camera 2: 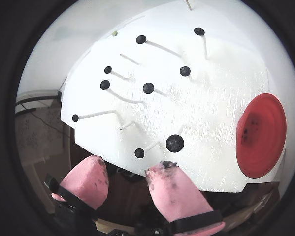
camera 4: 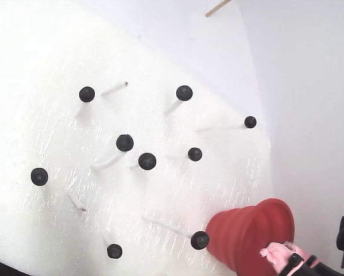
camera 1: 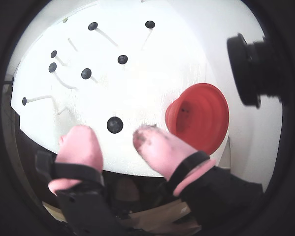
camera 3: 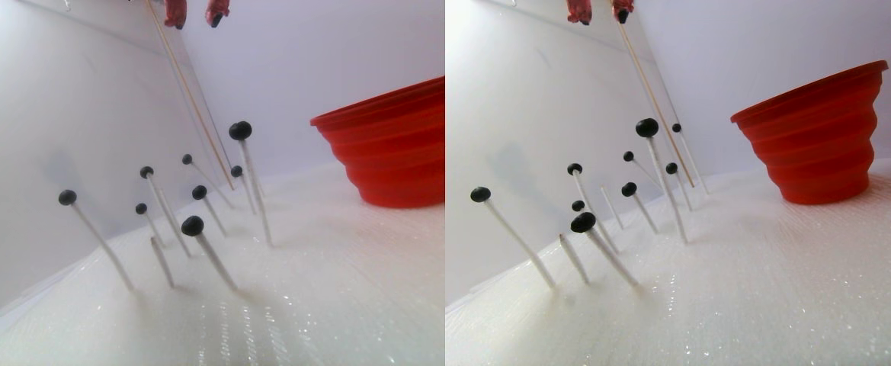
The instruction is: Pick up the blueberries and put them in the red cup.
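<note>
Reaching for the next berry, nothing held.

The gripper [camera 1: 113, 137] hangs above the white foam board [camera 1: 157, 83] with pink fingers [camera 1: 81, 145] spread and empty. In this wrist view the nearest of the blueberries [camera 1: 114, 125] sits on its stick right between the fingertips; the red cup [camera 1: 201, 118] stands just right. Next, I judge: descend and pinch it.

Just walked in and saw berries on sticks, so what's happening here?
A robot arm is picking blueberries off thin white sticks stuck in a white foam board, to drop them in the red cup. Right now its pink-tipped gripper is open and empty, above the nearest berry. Several blueberries are on their sticks; a few sticks are bare.
</note>
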